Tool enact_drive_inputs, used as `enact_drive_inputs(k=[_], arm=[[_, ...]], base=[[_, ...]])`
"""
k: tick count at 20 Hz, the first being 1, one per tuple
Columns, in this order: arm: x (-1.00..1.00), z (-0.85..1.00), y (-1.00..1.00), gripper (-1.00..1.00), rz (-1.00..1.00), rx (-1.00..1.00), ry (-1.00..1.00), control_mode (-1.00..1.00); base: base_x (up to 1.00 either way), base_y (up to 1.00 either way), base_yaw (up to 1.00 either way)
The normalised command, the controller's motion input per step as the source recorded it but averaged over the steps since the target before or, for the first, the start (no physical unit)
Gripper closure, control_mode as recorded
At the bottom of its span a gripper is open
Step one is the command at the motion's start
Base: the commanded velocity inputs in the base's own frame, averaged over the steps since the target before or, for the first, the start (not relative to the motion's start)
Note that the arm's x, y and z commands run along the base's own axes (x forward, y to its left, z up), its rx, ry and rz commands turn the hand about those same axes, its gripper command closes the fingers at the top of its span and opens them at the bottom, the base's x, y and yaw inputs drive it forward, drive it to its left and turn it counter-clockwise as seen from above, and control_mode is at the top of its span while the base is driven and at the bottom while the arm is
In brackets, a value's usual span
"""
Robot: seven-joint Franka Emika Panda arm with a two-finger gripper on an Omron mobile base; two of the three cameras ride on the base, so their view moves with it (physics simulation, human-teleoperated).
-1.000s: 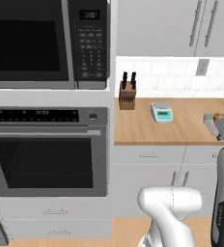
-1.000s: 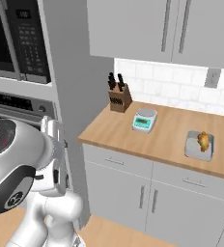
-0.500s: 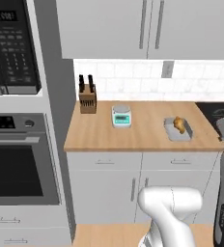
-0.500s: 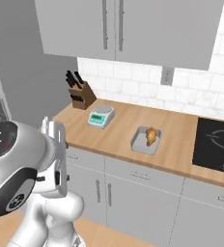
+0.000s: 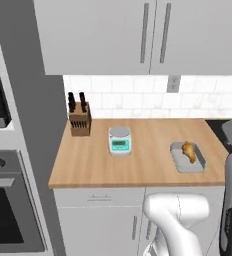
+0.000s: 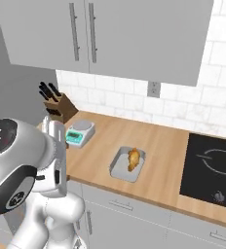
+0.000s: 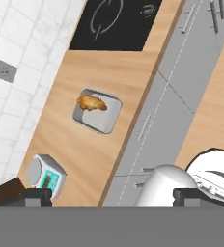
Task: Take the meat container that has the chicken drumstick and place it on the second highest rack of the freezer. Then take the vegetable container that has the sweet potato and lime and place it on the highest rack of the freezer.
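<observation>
The meat container (image 5: 179, 159) is a shallow grey tray on the wooden counter (image 5: 138, 165), with the chicken drumstick (image 5: 189, 151) lying in it. It also shows right of centre on the counter as the container (image 6: 121, 168) with the drumstick (image 6: 133, 158). In the hand view the container (image 7: 102, 120) and drumstick (image 7: 91, 102) lie far below my gripper (image 7: 114, 198), which hangs high above the cabinet front, open and holding nothing. The vegetable container and the freezer are out of view.
A knife block (image 5: 79, 120) and a kitchen scale (image 5: 120, 140) stand left of the container. A black cooktop (image 6: 212, 165) is set into the counter to its right. Upper cabinets (image 5: 138, 35) hang over the counter. An oven (image 5: 8, 220) sits at far left.
The whole picture has slid left: the base has driven right. The microwave and oven have moved toward the left edge, and the container has come toward the middle. The gripper stays open.
</observation>
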Motion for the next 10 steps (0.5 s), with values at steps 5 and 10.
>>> enact_drive_inputs(k=[5,10], arm=[[0.0,0.0,0.0,-1.0,0.0,0.0,0.0,1.0],[0.0,0.0,0.0,-1.0,0.0,0.0,0.0,1.0]], base=[[0.12,-0.76,0.01],[0.53,-0.29,0.0]])
